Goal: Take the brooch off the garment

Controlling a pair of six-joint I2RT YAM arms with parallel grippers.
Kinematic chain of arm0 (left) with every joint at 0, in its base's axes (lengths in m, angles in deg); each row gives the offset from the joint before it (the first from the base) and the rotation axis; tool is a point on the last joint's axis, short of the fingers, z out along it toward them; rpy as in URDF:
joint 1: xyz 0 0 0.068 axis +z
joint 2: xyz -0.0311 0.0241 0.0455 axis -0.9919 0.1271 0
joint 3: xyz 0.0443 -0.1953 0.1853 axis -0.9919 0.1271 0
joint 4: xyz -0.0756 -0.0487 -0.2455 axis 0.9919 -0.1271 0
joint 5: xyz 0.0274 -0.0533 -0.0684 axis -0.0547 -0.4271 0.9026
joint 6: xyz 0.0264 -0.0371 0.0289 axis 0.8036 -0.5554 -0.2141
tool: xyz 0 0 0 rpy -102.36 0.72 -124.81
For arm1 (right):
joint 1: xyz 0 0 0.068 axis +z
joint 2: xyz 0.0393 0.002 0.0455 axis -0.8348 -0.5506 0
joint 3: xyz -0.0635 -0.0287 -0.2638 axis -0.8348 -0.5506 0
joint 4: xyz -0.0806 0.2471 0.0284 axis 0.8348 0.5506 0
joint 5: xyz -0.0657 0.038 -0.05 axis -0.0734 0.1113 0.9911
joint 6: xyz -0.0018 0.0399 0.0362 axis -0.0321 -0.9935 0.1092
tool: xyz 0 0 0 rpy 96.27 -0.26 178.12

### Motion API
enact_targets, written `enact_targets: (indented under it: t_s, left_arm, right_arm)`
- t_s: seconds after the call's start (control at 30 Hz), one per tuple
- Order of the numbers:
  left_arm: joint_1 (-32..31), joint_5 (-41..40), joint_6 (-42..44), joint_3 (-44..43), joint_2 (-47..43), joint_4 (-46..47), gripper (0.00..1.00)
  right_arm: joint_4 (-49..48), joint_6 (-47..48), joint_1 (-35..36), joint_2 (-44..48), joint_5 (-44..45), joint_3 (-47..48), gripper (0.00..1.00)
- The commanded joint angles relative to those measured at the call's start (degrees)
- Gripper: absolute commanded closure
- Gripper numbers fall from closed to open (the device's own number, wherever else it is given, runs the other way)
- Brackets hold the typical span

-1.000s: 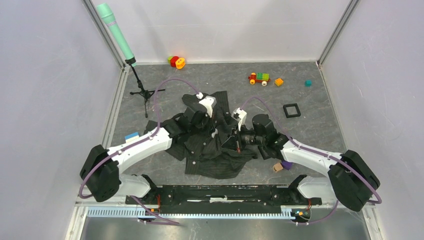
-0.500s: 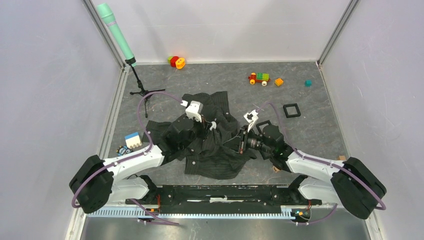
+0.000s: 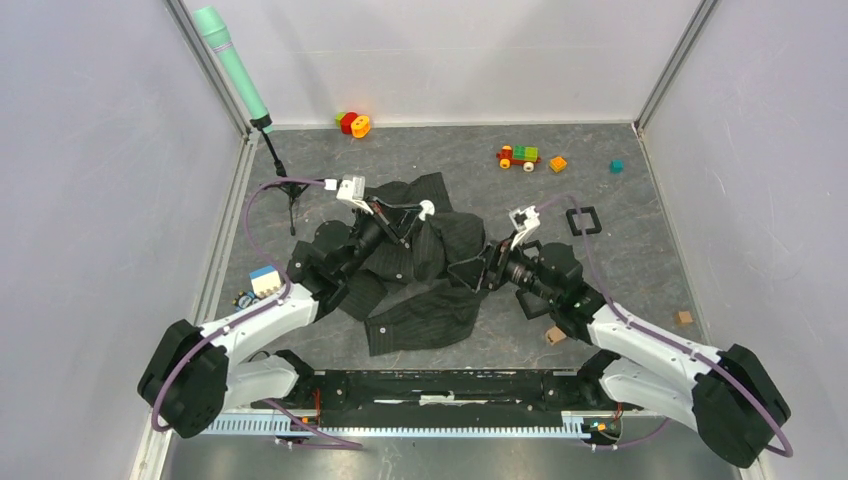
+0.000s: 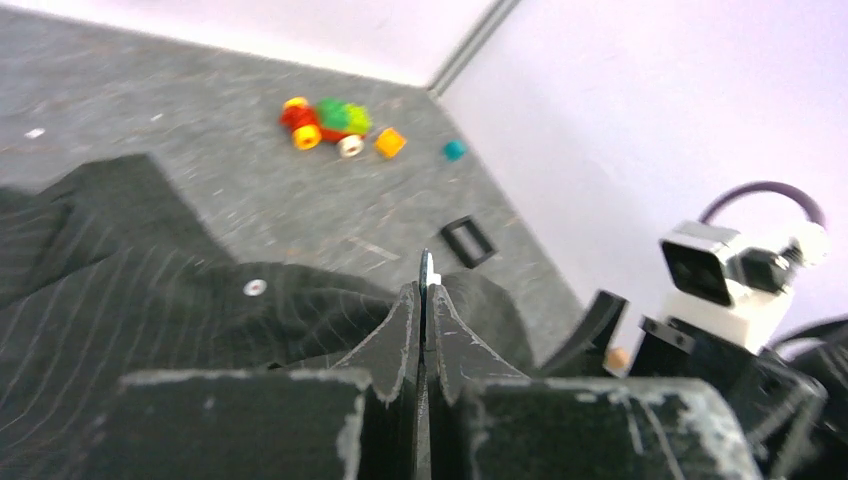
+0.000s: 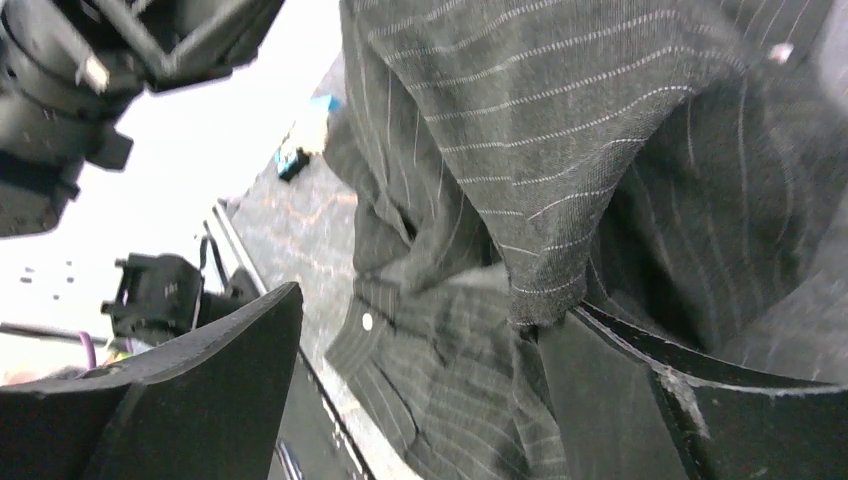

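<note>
- We find the garment (image 3: 420,300) bunched at the middle of the table (image 3: 640,250), its near part lying flat and its far part gathered up between the two arms
- The left gripper (image 3: 418,212) sits over the far part of the cloth with its jaws pressed together
- In the left wrist view a thin pale piece (image 4: 426,264) is nipped edge-on at the very tips of those jaws; from above it reads as a small white disc
- We cannot tell whether that piece is the brooch, nor can we place the brooch anywhere else on the cloth
- The right gripper (image 5: 425,310) has its jaws spread wide; a pinstriped fold hangs between them, its lower corner against the inner face of one finger, and it is clamped by neither
- A white button (image 4: 254,288) shows on the cloth beside the left fingertips
- Towards the far edge lie a toy train (image 3: 518,155), an orange block (image 3: 557,163) and a teal cube (image 3: 616,166), all well apart from the garment
- A black square frame (image 3: 583,220) lies flat just beyond the right wrist
- A green microphone (image 3: 232,65) leans on its stand at the far left corner, and a blue-and-white block (image 3: 264,278) sits near the garment's left edge
</note>
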Motion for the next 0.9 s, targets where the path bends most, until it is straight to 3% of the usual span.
enact_targets:
  t_s: [0.0, 0.17, 0.27, 0.4, 0.53, 0.6, 0.73, 0.87]
  left_arm:
    - [0.61, 6.48, -6.25, 0.01, -3.65, 10.98, 0.98]
    - [0.87, 7.48, -10.6, 1.51, -5.71, 16.05, 0.98]
    - [0.85, 8.18, -14.56, 2.58, -6.33, 20.49, 0.98]
    - [0.88, 8.23, -17.01, 3.62, -5.85, 25.29, 0.98]
    - [0.87, 8.91, -17.06, 3.22, -4.57, 25.7, 0.98]
    - [0.78, 8.98, -17.25, 3.69, -4.19, 26.99, 0.98]
    - [0.82, 8.57, -17.27, 4.61, -4.19, 27.59, 0.98]
    - [0.87, 8.46, -17.86, 5.22, -3.77, 27.96, 0.98]
  right_arm:
    - [3.7, 4.27, -1.75, 2.54, 5.34, 7.76, 0.1]
    - [-2.7, 1.04, -1.98, 1.72, 4.28, 9.46, 0.11]
    - [-12.3, -5.35, -2.02, 0.39, 4.76, 6.36, 0.21]
    - [-29.04, -13.67, -1.74, -4.18, 3.85, 3.42, 0.24]
    - [-37.41, -18.52, -0.04, -10.41, 1.25, 6.27, 0.26]
    - [-42.18, -19.88, 0.62, -12.6, 1.1, 6.8, 0.33]
    - [-42.64, -19.03, 1.42, -14.96, 2.11, 9.3, 0.39]
    - [-46.83, -19.06, 2.13, -16.92, 2.03, 10.36, 0.39]
